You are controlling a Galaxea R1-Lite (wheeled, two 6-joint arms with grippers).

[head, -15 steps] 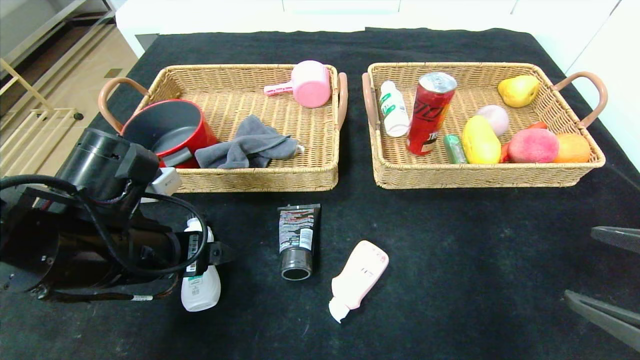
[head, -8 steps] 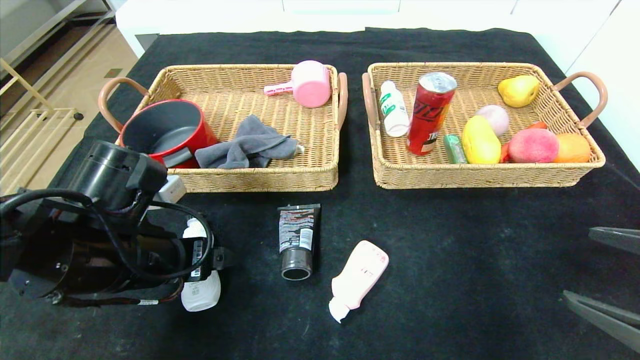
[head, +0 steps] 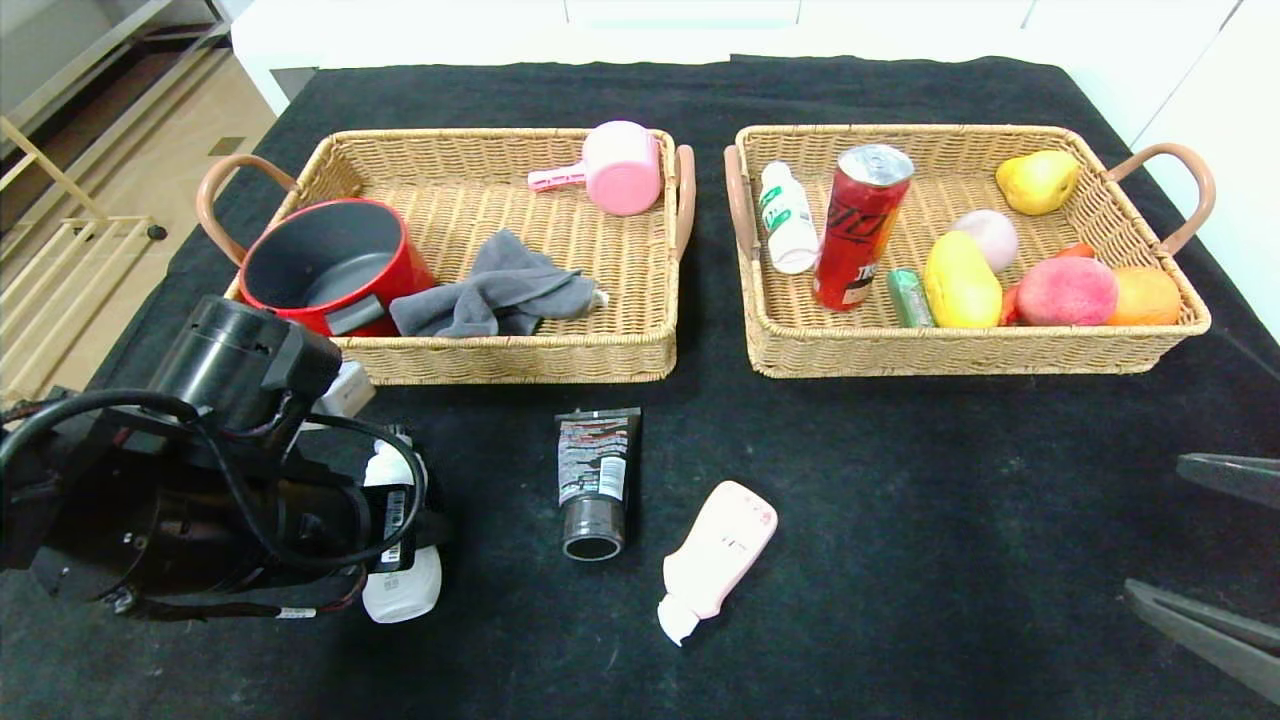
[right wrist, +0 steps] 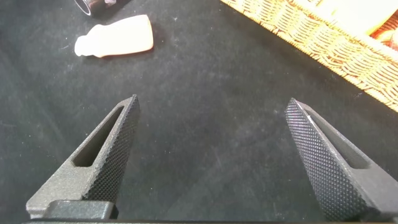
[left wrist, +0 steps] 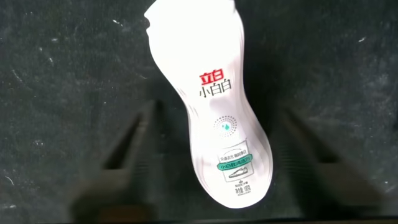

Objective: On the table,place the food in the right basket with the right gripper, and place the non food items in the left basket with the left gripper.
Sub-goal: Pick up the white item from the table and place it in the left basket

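The left gripper (left wrist: 211,168) is hovering over the white curvy bottle (left wrist: 214,118), which is lying on the table (head: 900,500) between its spread fingers (left wrist: 127,158), apart from both. The right gripper (right wrist: 211,155) is idling with fingers spread wide.

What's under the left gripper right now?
The white curvy bottle lies on the table between the left gripper fingers, which are open and not touching it. In the head view the arm covers the middle of the bottle.

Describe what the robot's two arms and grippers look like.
The left arm is bulky black cylinders with looping black cables and a white labelled tag. The right gripper has two dark grey tapered fingers with knurled, diamond-textured pads and slotted sides.
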